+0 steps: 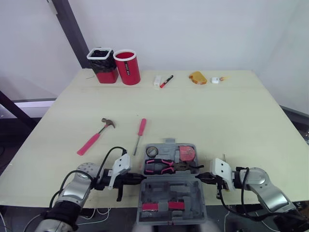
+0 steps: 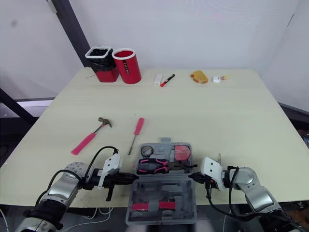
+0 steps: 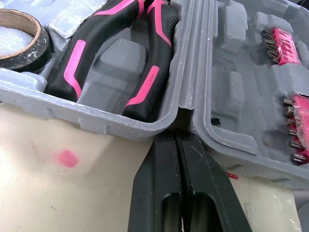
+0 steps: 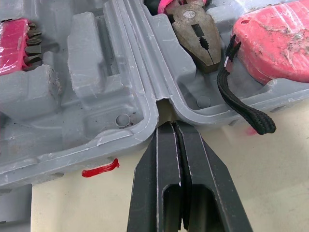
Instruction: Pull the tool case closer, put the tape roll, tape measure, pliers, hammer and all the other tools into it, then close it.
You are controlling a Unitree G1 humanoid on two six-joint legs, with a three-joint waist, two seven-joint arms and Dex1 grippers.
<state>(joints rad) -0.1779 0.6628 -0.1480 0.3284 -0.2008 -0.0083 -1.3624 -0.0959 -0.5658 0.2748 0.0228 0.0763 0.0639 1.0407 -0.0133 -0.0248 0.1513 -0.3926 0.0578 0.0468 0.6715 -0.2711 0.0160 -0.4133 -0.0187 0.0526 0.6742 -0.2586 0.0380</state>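
At the near edge of the desk (image 1: 217,121), the open tool case (image 1: 169,191) lies between my arms. My left claw (image 3: 176,140) and right claw (image 4: 172,129) each have their fingers pressed together, poked at the hinge notches on either side; the very tips are hidden by the rim. The case's far half holds the tape roll (image 1: 152,151), pliers (image 1: 163,166) and tape measure (image 1: 187,152). The hammer (image 1: 95,137) and a screwdriver (image 1: 140,132) lie on the desk, far-left of the case. Pink pieces in the near half are screwdriver-bit holders.
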